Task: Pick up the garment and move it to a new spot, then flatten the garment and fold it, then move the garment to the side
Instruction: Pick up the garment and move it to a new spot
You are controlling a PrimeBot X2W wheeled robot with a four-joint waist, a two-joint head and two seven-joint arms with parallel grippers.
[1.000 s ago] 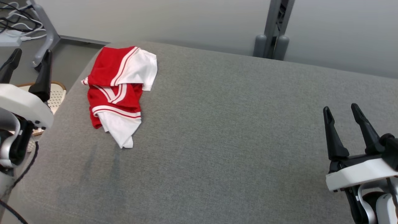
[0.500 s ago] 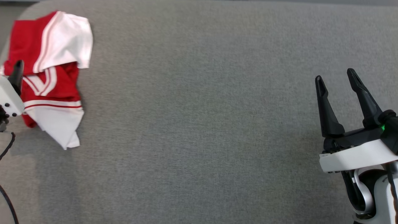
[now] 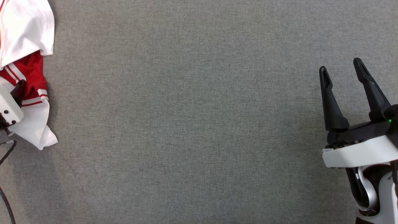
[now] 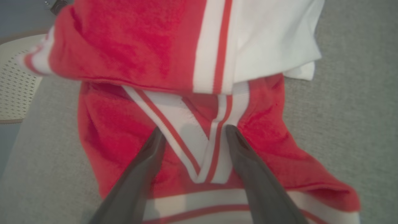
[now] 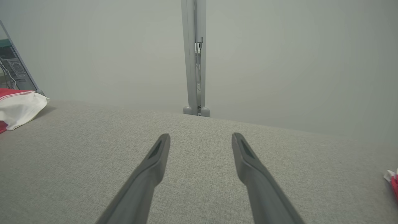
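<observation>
On my head feed I see a grey woven bench (image 3: 199, 124), its cover flat and even. On the right wrist feed, the bench's far edge meets a pale grey wall (image 5: 295, 62), split by 1 upright grey post (image 5: 193, 56) with 2 rounded feet (image 5: 196, 111) at its base. At the far left stands a slanted frame with cables (image 5: 11, 70). A small red-and-white scrap (image 5: 393, 182), which I cannot identify, lies at the right edge. The left wrist feed shows a pale perforated disc with a brown rim (image 4: 15, 90) beyond the bench's edge.

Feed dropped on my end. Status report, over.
Left gripper open over garment, astride its striped V. Right gripper open, empty, above grey cushion. Garment crumpled, not yet lifted. Nothing in the way.
</observation>
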